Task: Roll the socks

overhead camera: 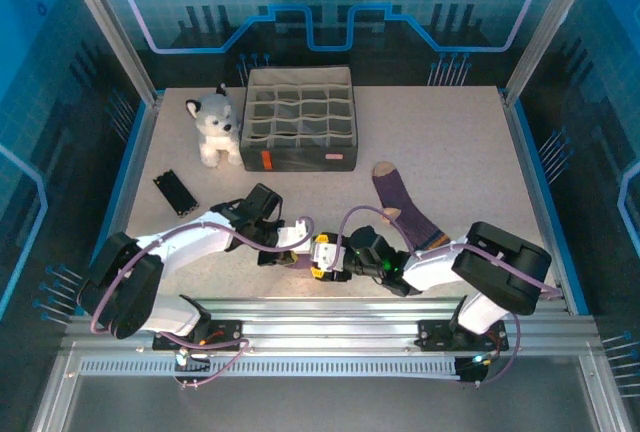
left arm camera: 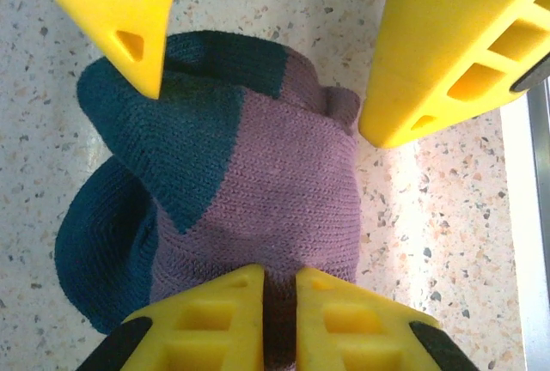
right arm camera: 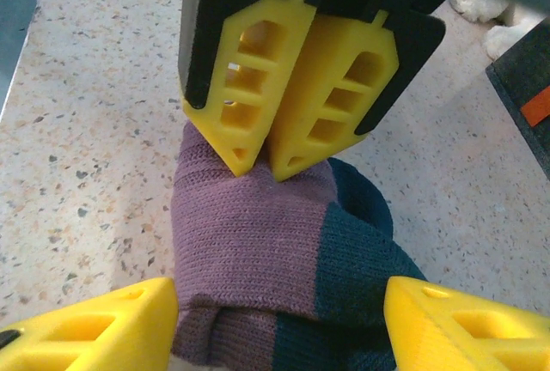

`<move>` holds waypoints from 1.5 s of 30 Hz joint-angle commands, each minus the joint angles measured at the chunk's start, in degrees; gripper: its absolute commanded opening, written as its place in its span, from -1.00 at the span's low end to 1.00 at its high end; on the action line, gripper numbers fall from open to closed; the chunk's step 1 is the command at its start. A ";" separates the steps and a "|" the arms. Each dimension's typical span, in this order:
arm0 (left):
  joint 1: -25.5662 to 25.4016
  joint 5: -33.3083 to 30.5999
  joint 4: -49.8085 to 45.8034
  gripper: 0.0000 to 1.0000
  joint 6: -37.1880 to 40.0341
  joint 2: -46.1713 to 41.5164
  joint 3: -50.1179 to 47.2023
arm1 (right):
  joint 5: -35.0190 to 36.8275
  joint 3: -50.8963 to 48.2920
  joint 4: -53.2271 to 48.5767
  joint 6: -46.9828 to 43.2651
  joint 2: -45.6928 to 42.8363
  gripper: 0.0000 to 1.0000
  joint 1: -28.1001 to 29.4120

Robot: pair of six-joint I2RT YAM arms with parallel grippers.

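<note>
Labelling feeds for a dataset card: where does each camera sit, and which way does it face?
Top external: above and behind the bases, looking down on the table; left arm and right arm converge near the front.
Left wrist: on that arm, looking down at the navy-toed sock; left end effector pinches it, bottom edge.
Right wrist: facing the opposite way; right end effector straddles the sock, bottom edge.
Shared: both wrist views hold that sock and the opposing end effector.

Two socks (one balled), one husky, one divided box, one black slab.
</note>
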 commanded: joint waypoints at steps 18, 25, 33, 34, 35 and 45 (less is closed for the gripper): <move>1.85 6.22 -5.48 -0.74 4.98 1.97 -0.53 | -6.83 2.24 8.94 8.23 5.22 0.31 -4.94; 2.84 6.05 -5.71 -0.74 5.60 2.32 -0.31 | -14.09 3.09 1.33 8.66 -1.93 0.32 -6.79; 4.22 7.56 -7.02 -0.75 7.57 3.02 0.04 | -17.31 3.91 -4.34 2.59 -2.01 0.31 -6.69; 4.40 7.71 -7.07 -0.74 7.67 3.08 0.04 | -17.23 3.92 -4.24 2.24 -1.58 0.31 -6.54; 4.57 8.03 -7.29 -0.75 7.93 3.05 0.13 | -17.06 3.89 -3.94 1.95 -0.99 0.31 -6.52; 5.72 9.44 -8.62 -0.79 10.08 4.12 0.79 | -16.79 6.63 -2.41 -0.35 5.10 0.36 -5.94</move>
